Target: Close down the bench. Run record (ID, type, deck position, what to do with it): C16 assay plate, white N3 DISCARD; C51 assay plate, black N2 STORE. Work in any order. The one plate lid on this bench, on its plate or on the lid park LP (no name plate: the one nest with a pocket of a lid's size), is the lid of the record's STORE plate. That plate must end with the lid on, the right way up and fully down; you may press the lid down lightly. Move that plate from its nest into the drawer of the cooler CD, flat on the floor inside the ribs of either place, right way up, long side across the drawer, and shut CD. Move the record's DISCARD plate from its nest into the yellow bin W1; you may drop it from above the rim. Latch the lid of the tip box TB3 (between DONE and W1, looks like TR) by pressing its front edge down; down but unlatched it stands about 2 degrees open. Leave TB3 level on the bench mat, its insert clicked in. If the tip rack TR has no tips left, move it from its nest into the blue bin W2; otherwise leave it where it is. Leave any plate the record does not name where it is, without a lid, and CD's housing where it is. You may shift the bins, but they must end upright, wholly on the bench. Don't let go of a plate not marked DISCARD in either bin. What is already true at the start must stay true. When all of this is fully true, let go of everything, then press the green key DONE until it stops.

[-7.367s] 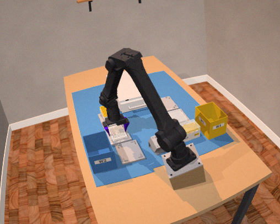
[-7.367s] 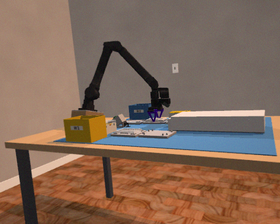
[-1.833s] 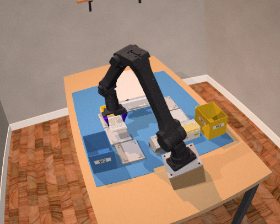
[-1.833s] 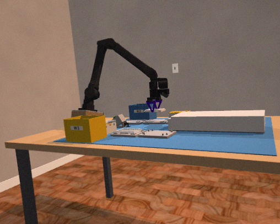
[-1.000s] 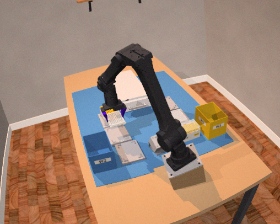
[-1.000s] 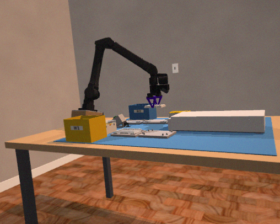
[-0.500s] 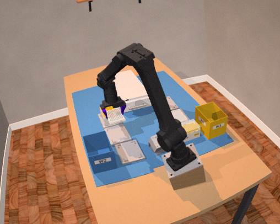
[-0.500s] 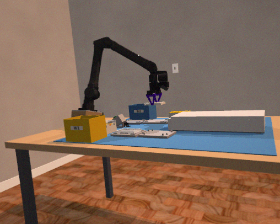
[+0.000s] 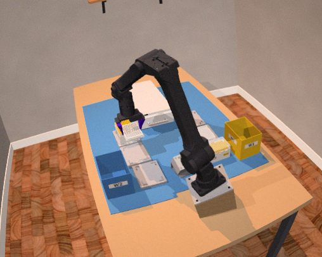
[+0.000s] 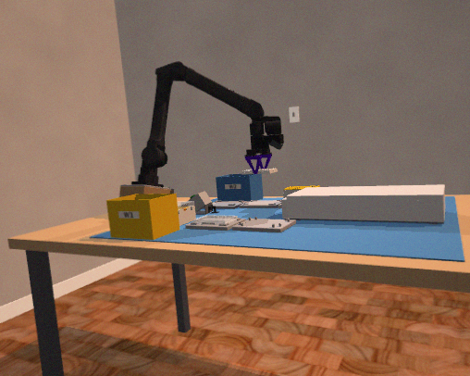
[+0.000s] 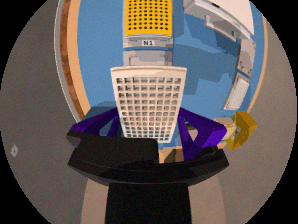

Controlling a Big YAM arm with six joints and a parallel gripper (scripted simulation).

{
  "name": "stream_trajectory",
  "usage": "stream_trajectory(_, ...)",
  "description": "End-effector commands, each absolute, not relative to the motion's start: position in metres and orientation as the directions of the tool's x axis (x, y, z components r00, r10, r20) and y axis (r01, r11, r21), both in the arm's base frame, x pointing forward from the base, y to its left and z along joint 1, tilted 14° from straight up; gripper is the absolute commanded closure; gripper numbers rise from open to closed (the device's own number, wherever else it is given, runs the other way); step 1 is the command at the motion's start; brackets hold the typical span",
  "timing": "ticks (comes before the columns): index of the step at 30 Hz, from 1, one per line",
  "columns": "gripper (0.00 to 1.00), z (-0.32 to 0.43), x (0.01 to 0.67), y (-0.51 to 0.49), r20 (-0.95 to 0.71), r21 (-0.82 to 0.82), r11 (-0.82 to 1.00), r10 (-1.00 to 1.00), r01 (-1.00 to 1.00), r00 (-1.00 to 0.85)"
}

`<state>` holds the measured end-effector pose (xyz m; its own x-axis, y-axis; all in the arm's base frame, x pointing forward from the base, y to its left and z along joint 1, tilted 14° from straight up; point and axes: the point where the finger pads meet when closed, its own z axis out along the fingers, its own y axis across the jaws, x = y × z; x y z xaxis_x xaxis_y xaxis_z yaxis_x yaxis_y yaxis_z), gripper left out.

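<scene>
My gripper (image 9: 129, 124) is shut on a white assay plate (image 9: 132, 130) and holds it level in the air above the far left nests. In the side view the gripper (image 10: 258, 163) and the plate (image 10: 264, 169) hang well above the deck, over the blue bin. In the wrist view the plate (image 11: 148, 103) sits between the purple fingers. Below and beyond it is the tip rack with a yellow top (image 11: 149, 11) in the nest marked N1. The yellow bin W1 (image 9: 243, 137) stands at the right edge of the mat, far from the gripper.
The blue bin W2 (image 9: 115, 174) stands front left, beside two empty grey nests (image 9: 135, 153) (image 9: 149, 173). The white cooler CD (image 9: 148, 95) is at the back, its grey front (image 9: 158, 118) facing the deck. The tip box TB3 (image 9: 219, 147) sits left of W1. My own arm crosses the middle.
</scene>
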<state>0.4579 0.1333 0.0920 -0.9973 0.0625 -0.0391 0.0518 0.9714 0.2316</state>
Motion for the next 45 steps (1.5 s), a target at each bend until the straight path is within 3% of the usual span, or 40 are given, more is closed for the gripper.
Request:
stream_trajectory(1, 1.0, 0.123, 0.484, 0.135, -0.118, 0.252, 0.967, 0.065, 0.033, -0.991)
stream_trajectory(40, 1.0, 0.123, 0.484, 0.135, -0.118, 0.252, 0.967, 0.065, 0.033, -0.991)
stream_trajectory(45, 1.0, 0.108, 0.461, 0.115, -0.085, 0.247, 0.967, 0.093, 0.069, -0.992)
